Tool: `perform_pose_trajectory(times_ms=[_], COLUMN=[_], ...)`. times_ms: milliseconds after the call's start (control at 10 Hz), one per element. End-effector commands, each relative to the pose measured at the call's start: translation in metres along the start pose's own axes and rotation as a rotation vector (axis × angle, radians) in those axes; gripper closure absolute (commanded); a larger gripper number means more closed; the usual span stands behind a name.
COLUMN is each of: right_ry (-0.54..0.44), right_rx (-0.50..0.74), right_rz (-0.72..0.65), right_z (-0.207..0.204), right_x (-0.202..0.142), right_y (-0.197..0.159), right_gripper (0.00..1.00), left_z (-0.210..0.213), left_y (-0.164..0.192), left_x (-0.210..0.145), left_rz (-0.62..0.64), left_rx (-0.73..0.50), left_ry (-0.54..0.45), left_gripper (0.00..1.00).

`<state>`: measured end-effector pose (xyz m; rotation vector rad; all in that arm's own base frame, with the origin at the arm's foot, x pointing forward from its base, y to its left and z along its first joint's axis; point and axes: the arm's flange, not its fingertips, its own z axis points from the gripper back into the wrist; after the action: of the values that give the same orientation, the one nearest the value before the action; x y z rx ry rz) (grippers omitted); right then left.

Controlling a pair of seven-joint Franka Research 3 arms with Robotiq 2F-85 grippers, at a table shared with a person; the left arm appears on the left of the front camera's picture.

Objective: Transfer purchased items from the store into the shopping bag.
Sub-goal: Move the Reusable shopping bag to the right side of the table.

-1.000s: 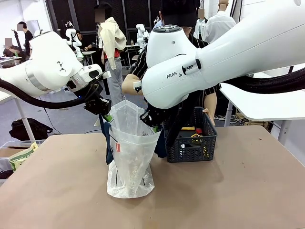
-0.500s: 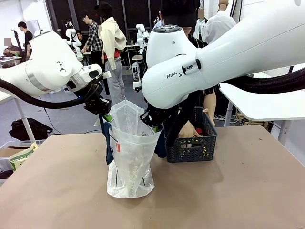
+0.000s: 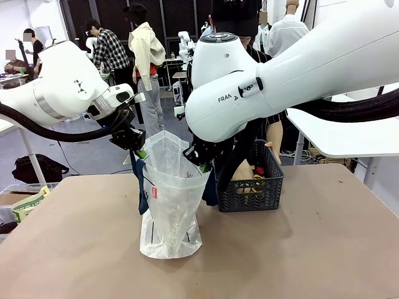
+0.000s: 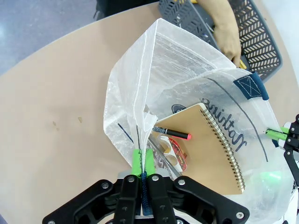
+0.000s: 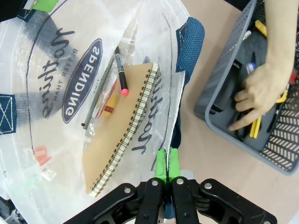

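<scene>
Entry, shopping bag (image 3: 169,199): thin translucent film, crinkly, limp and light. I am judging it slippery and easily torn, so I am taking it at the rim, where the woven navy strap gives some bite. The left gripper (image 4: 141,157) is clamping shut on one rim edge and the right gripper (image 5: 167,162) on the opposite edge, with the mouth hanging open between them. Lying inside the bag, below both pairs of fingers, are a stiff spiral-bound kraft notebook (image 4: 212,144), a slim red-tipped pen (image 4: 172,134) and small packets. Beyond the right gripper, a person's hand (image 5: 259,88) is reaching into the rigid grey lattice basket (image 5: 216,100), where more purchased items (image 5: 256,126) are lying; I am judging those small, hard and light.
</scene>
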<state>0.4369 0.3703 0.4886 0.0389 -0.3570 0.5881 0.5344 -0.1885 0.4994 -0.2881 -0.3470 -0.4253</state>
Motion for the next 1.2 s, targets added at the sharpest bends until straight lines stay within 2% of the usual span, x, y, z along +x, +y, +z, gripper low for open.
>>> perform_pose_trajectory(times_ms=[0, 1100], right_ry=[0.0, 0.0], right_rx=[0.001, 0.001], right_rz=[0.0, 0.0], right_z=[0.0002, 0.0002], right_x=[-0.0042, -0.0042], right_y=[-0.0011, -0.0011], right_gripper=[1.0, 1.0], left_z=[0.0028, 0.0028], left_y=[0.0011, 0.0011], left_x=[-0.0023, -0.0023], left_rz=[0.004, 0.004], left_rx=[0.004, 0.004], left_ry=[-0.015, -0.015], left_gripper=[1.0, 1.0])
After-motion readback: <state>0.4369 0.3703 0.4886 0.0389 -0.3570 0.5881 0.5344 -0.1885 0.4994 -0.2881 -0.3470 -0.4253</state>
